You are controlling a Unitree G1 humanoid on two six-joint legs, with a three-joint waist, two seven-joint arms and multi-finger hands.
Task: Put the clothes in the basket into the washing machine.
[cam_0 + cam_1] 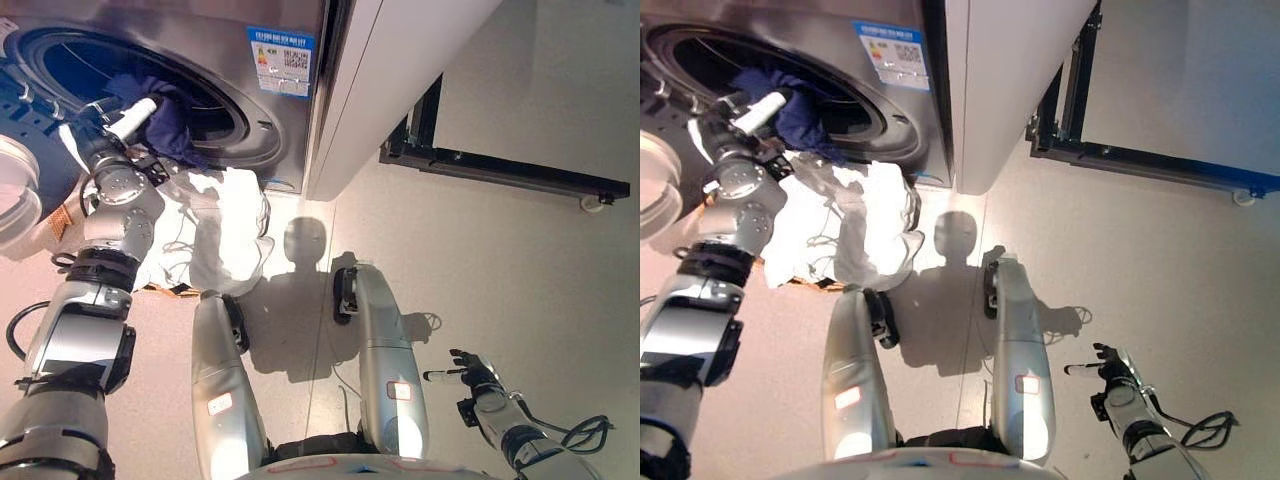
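Observation:
The steel washing machine (270, 120) stands at the upper left with its round drum opening (120, 70) uncovered. A dark blue garment (175, 125) hangs over the opening's lower rim, and my left hand (110, 125) is at the rim, shut on it. Below lies a heap of white clothes (225, 225) that covers the basket (160, 289); only a brown strip of its edge shows. My right hand (475, 378) hovers low at the right over the floor, open and holding nothing.
The machine's round glass door (15, 190) swings out at the far left. A white panel (400, 70) stands right of the machine. Behind it, a black metal frame (500, 168) on a caster (592, 203) rests on the pale floor.

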